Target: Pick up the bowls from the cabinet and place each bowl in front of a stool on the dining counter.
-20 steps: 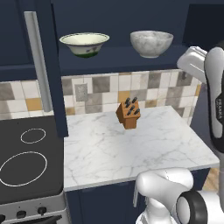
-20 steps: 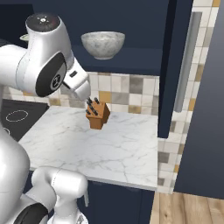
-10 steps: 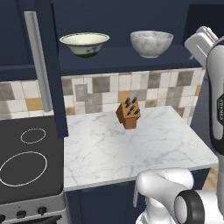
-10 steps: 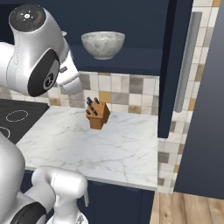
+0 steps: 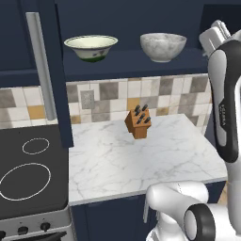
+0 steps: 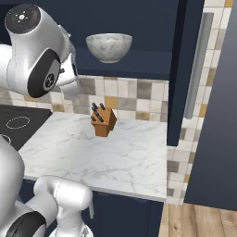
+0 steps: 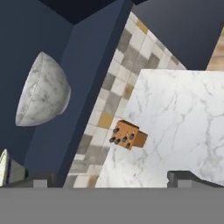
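Note:
Two bowls stand on the open shelf of the navy cabinet [image 5: 132,65]. The cream bowl with the green pattern [image 5: 91,47] is on the left and the marbled stone bowl [image 5: 163,46] [image 6: 109,46] on the right. My arm [image 5: 225,94] reaches up at the right, its hand level with the shelf and just right of the marbled bowl. In the hand view, my gripper [image 7: 111,180] is open and empty. There the marbled bowl [image 7: 43,92] lies ahead to the upper left, apart from the fingertips [image 7: 40,181], and the cream bowl's rim [image 7: 4,168] shows at the left edge. The dining counter and stools are out of view.
Under the shelf is a short marble worktop [image 5: 141,160] with a tiled backsplash, and a wooden knife block [image 5: 139,123] [image 6: 103,121] stands near its back. A black cooktop [image 5: 28,174] lies to the left. Cabinet doors with long silver handles [image 5: 40,70] [image 6: 196,65] stand open on both sides.
My arm has lifted, carrying the hand a little higher beside the marbled bowl. The gripper stays open. The bowls have not moved.

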{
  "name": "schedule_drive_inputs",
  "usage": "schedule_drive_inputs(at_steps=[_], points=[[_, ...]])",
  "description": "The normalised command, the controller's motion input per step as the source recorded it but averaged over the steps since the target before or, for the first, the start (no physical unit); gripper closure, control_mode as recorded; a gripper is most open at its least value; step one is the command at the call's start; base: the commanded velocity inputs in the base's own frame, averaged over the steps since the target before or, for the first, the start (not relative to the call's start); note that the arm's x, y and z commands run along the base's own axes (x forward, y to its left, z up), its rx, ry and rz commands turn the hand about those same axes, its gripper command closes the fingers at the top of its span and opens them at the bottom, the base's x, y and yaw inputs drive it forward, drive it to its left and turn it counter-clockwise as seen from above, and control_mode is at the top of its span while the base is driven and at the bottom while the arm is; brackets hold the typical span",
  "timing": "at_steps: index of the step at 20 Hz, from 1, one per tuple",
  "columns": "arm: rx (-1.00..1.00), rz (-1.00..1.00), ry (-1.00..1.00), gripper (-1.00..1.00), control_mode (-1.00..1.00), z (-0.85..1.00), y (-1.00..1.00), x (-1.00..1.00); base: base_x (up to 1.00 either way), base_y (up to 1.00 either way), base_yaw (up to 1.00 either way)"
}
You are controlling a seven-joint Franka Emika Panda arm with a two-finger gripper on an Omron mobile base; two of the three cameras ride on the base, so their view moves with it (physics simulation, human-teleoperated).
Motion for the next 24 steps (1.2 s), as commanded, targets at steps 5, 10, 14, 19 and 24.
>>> schedule_drive_inputs(at_steps=[5,10,14,19,24], points=[[0.05,-0.13,0.00,-1.00,-1.00,0.00,0.00,0.56,0.00,0.00,0.00],[0.13,0.01,0.05,-1.00,-1.00,0.00,-0.13,0.70,0.00,0.00,0.00],[0.20,0.06,0.09,-1.00,-1.00,0.00,-0.14,0.62,0.00,0.00,0.00],[0.22,0.05,0.07,-1.00,-1.00,0.00,-0.03,0.57,0.00,0.00,0.00],[0.14,0.00,0.00,-1.00,-1.00,0.01,0.00,0.53,0.00,0.00,0.00]])
